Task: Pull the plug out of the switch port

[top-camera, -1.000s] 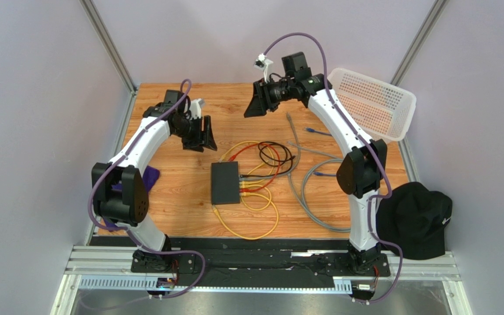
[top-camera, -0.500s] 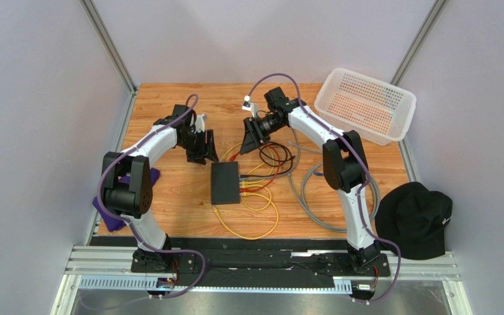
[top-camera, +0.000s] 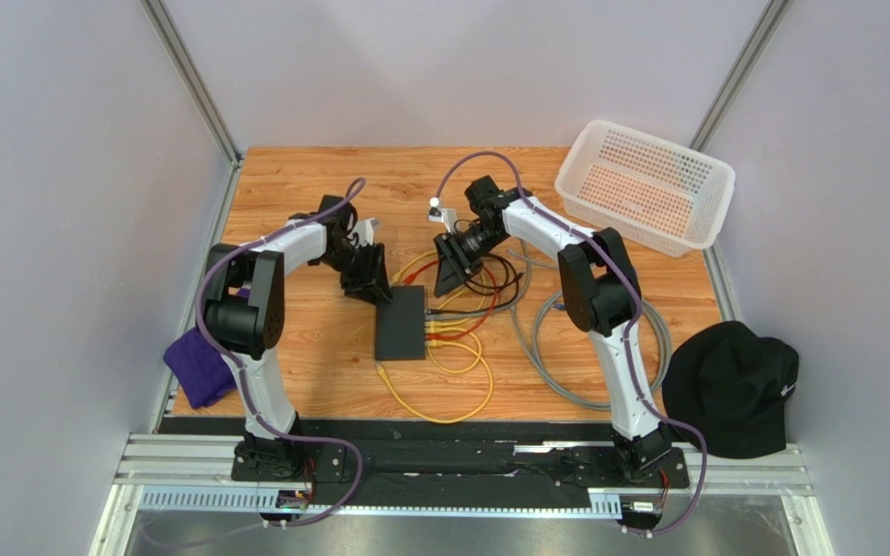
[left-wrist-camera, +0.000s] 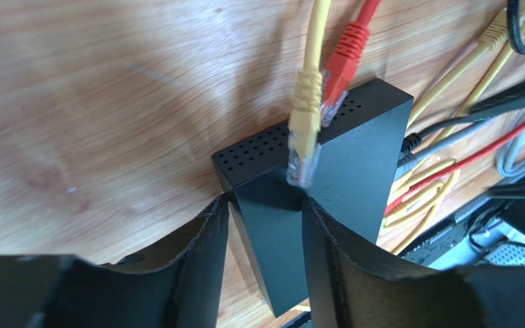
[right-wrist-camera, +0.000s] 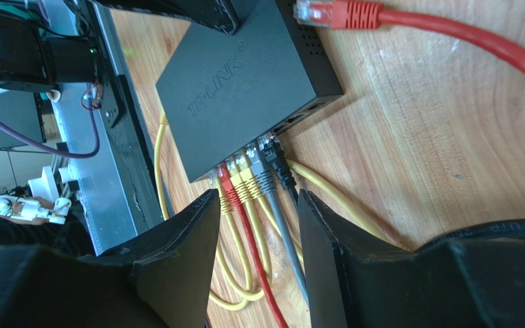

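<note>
The switch lies flat near the middle of the counter, with its sockets facing 3 o'clock. Red, 3 yellow, grey and black plugs sit in the sockets. The left gripper straddles the switch's 11 o'clock corner, jaws parted and holding nothing. The right gripper hangs at the switch's 1 o'clock, also parted and empty. In the right wrist view, the plugs show between its fingers.

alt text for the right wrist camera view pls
A black switch lies on a wooden table, with red, yellow, grey and black cables plugged in a row along one edge. The right gripper is open, its two dark fingers framing those plugs. A loose red plug lies on the wood beside the switch.
</note>
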